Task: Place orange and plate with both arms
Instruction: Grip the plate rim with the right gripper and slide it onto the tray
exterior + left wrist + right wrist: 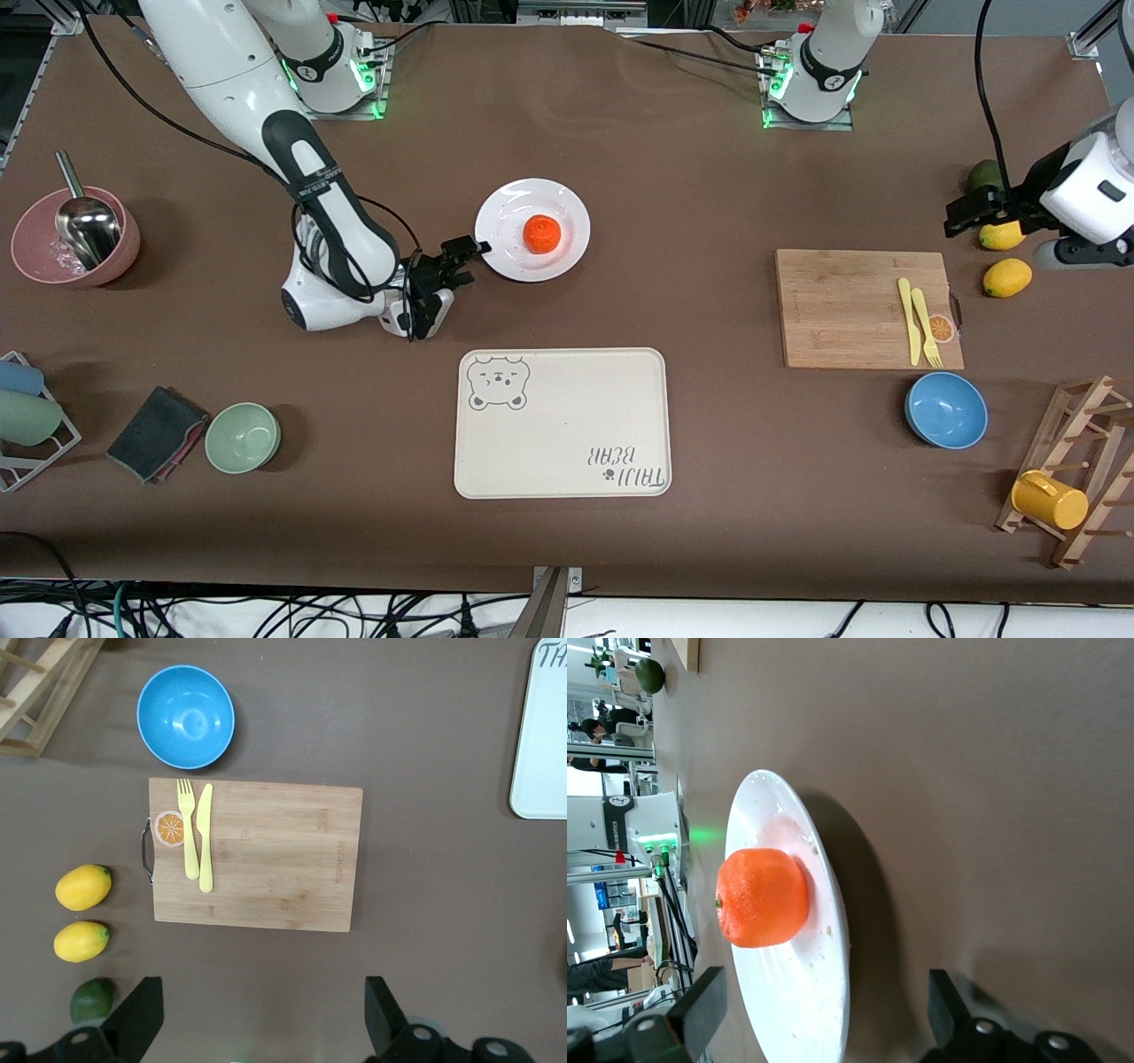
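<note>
The orange (541,234) sits in the middle of the white plate (505,199), which lies on the brown table between the right arm's base and the bear tray. My right gripper (469,263) is low at the plate's edge toward the right arm's end, open. In the right wrist view the plate's rim (799,1005) lies between the spread fingers of the right gripper (826,992), with the orange (762,896) just ahead. My left gripper (957,217) is open and empty, up over the lemons. The left wrist view shows the left gripper (261,992) over bare table.
A beige bear tray (563,424) lies nearer the camera than the plate. A cutting board (850,301) with yellow fork and knife, a blue bowl (945,409), lemons (1007,277) and a wooden rack (1072,478) are at the left arm's end. A pink bowl (35,257) and green bowl (242,436) are at the right arm's end.
</note>
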Controlling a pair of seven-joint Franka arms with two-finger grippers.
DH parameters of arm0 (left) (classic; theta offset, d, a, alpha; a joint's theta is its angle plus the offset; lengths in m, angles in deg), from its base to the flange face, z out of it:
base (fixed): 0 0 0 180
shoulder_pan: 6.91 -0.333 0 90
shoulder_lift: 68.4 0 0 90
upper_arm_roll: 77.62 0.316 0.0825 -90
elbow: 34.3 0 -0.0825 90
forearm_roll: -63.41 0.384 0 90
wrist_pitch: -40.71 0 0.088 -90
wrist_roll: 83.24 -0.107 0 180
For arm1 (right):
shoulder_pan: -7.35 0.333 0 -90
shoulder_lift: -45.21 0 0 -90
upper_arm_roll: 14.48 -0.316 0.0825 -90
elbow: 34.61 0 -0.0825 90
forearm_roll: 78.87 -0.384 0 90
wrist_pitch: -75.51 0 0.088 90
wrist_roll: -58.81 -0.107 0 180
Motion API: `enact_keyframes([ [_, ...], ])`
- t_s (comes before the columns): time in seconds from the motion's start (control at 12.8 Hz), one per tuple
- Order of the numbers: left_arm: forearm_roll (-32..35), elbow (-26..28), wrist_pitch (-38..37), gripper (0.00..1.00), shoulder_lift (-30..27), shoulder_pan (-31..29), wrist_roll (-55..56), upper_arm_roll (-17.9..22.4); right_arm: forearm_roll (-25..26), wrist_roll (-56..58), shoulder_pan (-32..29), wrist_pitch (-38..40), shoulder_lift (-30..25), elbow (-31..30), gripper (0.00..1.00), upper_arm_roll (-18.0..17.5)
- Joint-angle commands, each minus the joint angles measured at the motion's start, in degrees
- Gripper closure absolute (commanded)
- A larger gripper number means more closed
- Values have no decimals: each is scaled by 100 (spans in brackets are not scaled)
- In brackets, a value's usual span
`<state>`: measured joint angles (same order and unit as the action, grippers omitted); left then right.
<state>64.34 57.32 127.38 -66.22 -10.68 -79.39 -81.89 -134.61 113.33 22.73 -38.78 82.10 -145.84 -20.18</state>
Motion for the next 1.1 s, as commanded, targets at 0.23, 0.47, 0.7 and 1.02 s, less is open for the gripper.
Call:
enact_keyframes([
  [0.23, -119, -180, -124, 0, -77, 8, -489, 49, -130, 137, 27, -742, -270, -461, 31, -405],
  [0.47, -119, -171, -133, 0, 11, -10, -552, 75, -121, 243, 79, -875, -270, -540, 69, -450],
  [0.7, -119, -162, -133, 0, 46, -10, -552, 76, -104, 523, 88, -866, -253, -549, 95, -450],
  [1.02, -136, -171, -116, 0, 64, -18, -560, 102, -104, 560, 71, -805, -270, -514, 100, -432],
])
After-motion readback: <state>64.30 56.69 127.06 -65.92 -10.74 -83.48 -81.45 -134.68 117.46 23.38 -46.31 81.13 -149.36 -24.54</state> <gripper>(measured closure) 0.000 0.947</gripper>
